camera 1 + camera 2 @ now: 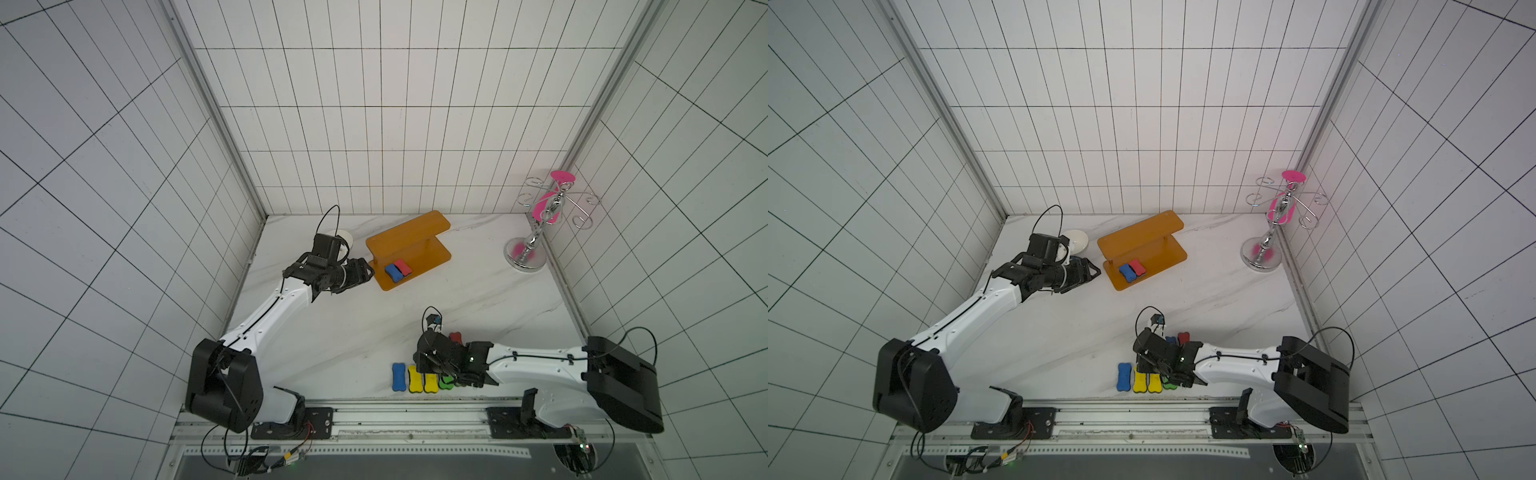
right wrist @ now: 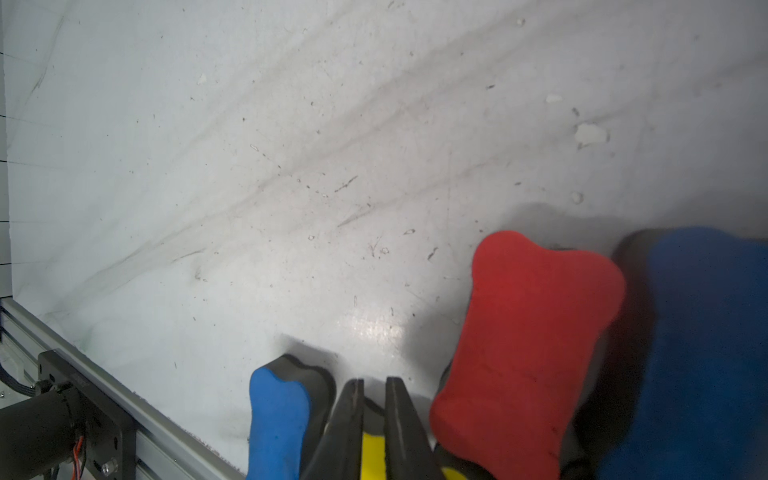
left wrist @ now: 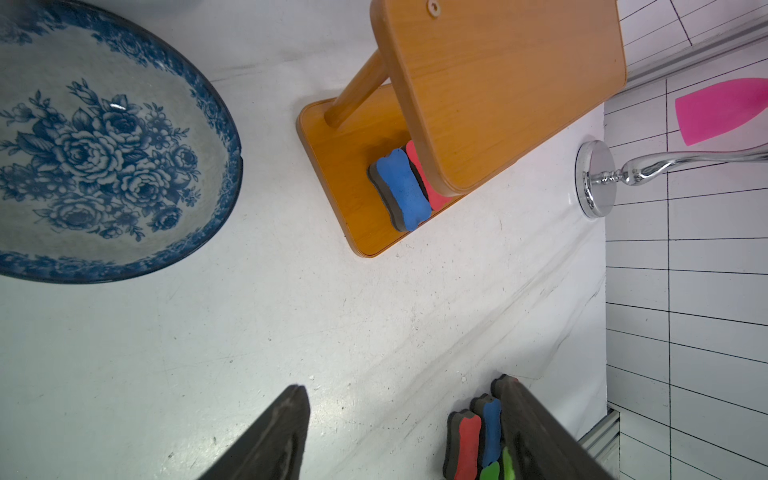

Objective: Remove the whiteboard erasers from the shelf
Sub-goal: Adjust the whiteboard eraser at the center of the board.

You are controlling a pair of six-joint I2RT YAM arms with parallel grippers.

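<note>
Shelf (image 1: 415, 232) lower board carries a blue eraser (image 1: 392, 272) and a red eraser (image 1: 403, 267), touching side by side. Left end effector (image 3: 399, 388) hangs open and empty near that board's end. Right end effector (image 2: 374, 380) is nearly closed low over a yellow eraser (image 2: 374, 453) on the worktop (image 1: 353, 332); I cannot tell whether it grips it.

Landmark: chrome hook stand (image 1: 536, 232) (image 1: 1264, 245) (image 3: 595, 178), round mirror-bright base, curled wire arms, upright.

- White marble-patterned table (image 1: 457, 299) (image 1: 1204, 299) carries the stand at a far corner. In the right wrist view the surface (image 2: 291, 166) is scuffed, with small chips.
- Pink flat spatula-like blade (image 1: 544, 208) (image 1: 1281, 210) (image 3: 719, 110) hangs against the stand's stem; its colour reflects in the base.
- Blue-and-white floral ceramic bowl (image 3: 104, 166), well apart from the stand, towards the opposite far corner; shows only as a pale disc in both top views (image 1: 343, 239) (image 1: 1075, 241).
- White tiled walls with dark grid lines (image 1: 395, 124) rise just behind the stand.
</note>
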